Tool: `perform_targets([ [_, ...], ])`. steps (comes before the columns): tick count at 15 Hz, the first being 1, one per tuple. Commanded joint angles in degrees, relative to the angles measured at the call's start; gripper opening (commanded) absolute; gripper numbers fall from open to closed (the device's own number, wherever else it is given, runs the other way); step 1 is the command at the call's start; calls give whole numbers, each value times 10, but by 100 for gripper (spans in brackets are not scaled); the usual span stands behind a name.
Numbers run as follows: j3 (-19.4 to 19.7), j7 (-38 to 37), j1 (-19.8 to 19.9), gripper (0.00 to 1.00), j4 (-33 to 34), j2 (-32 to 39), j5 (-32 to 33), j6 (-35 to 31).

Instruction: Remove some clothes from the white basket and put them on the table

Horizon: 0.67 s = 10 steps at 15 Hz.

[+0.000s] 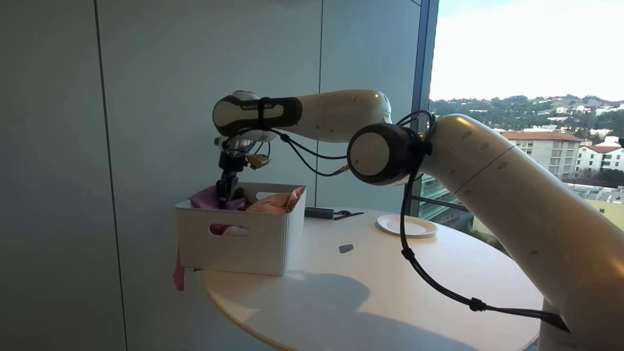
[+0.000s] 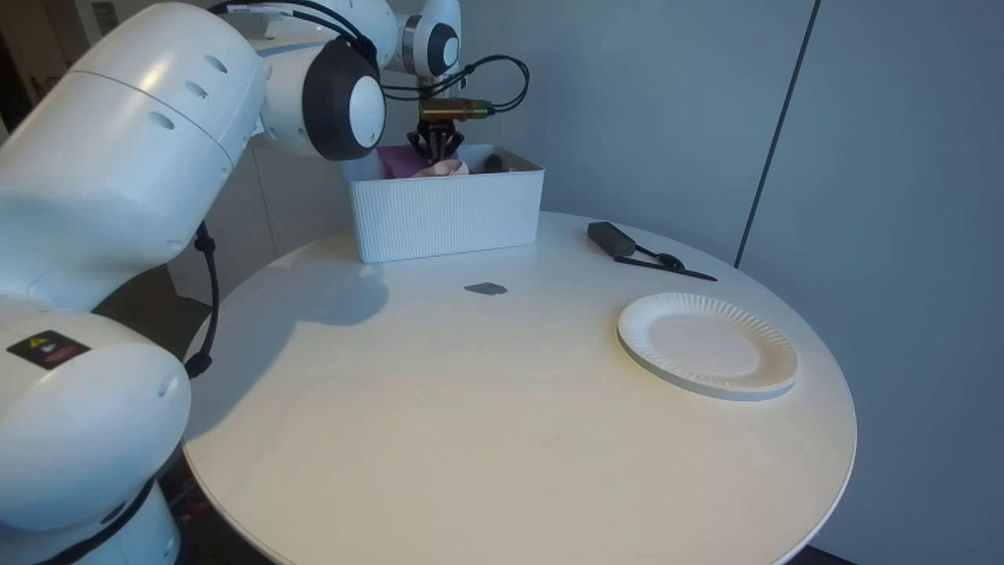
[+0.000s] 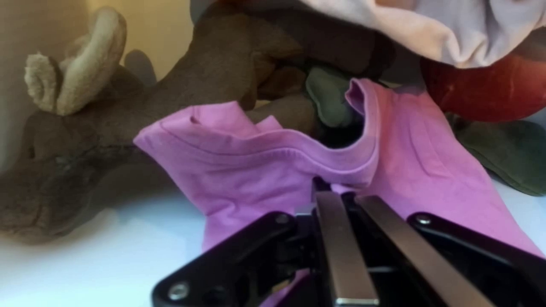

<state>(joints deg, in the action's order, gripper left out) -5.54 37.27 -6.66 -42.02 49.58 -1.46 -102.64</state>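
Note:
The white basket (image 1: pixel 231 256) stands at the edge of the round white table (image 1: pixel 390 292); both also show in an exterior view, the basket (image 2: pixel 447 216) and the table (image 2: pixel 502 439). My gripper (image 1: pixel 225 195) points down into the basket. In the wrist view, its fingertips (image 3: pixel 335 189) are close together with purple cloth between them, just under a collar-like seam. The purple shirt (image 3: pixel 256 157) lies bunched over other items; it also shows in both exterior views (image 1: pixel 204 196) (image 2: pixel 398 161). A pale peach cloth (image 1: pixel 273 203) lies beside it, also in the wrist view (image 3: pixel 426 25). The basket's lower contents are partly hidden.
In the basket are a brown plush-like thing (image 3: pixel 230 55) and a red round thing (image 3: pixel 490 89). A pink cloth (image 1: pixel 179 273) hangs beside the basket. On the table are white paper plates (image 2: pixel 710 345), a dark block (image 2: pixel 611 238), black utensils (image 2: pixel 667 263) and a grey scrap (image 2: pixel 486 289).

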Motion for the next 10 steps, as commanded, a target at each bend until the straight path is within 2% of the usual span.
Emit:
perform_targets([
  [1,-1,-4,-1,8,37,16,-2,13],
  [7,-2,-10,12,7,35,-26,-10,-28],
  [10,12,-24,16,8,27,-62,8,-68],
])
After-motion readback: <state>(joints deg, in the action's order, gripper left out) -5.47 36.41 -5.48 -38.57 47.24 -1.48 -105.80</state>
